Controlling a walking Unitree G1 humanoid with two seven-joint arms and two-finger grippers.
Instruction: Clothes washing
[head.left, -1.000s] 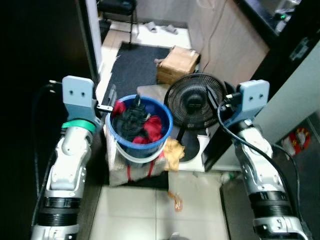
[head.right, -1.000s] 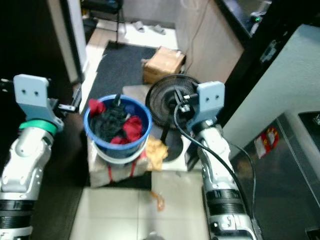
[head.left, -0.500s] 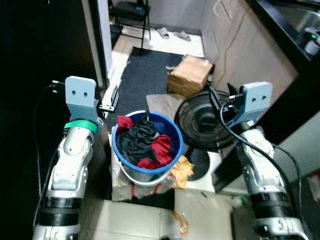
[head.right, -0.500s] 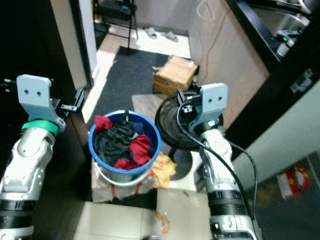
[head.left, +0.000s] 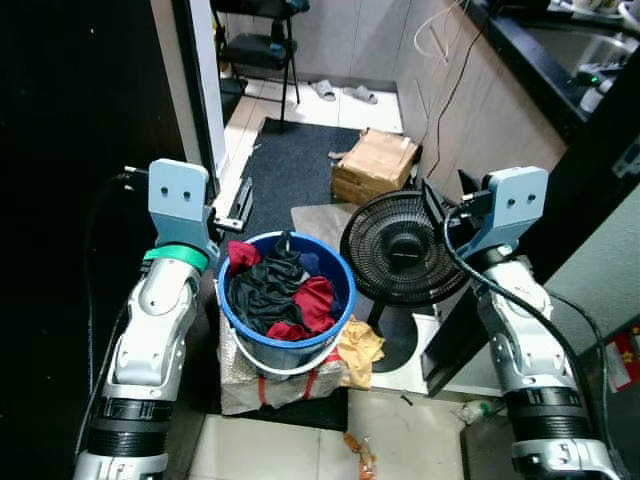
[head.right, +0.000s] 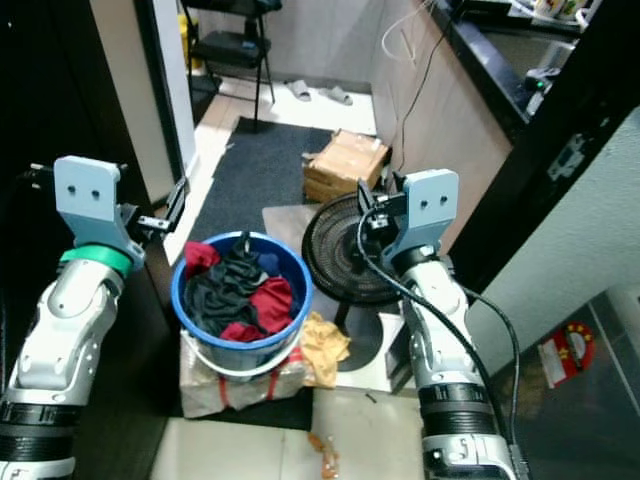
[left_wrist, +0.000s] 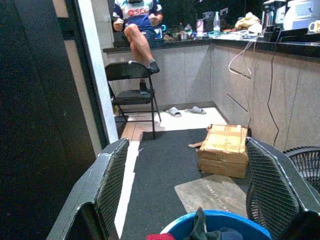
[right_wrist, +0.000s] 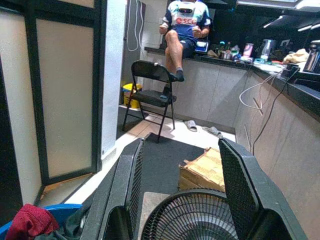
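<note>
Blue bucket (head.left: 287, 303) of clothes sits nearer than before

Tight floor around the laundry bucket
The round blue plastic bucket (head.left: 288, 300) of dark and red clothes is open from above; the black floor fan (head.left: 400, 262) crowds its right, a dark door panel (head.left: 90, 120) its left.

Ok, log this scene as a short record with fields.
bucket: blue bucket on a wrapped bundle, full of dark and red clothes
beside it: black fan toward the robot's right; yellow cloth at its base
behind: cardboard box on dark mat
left gripper: jaws open, above the bucket's rim
right gripper: jaws open, over the fan
person: seated on counter
</note>
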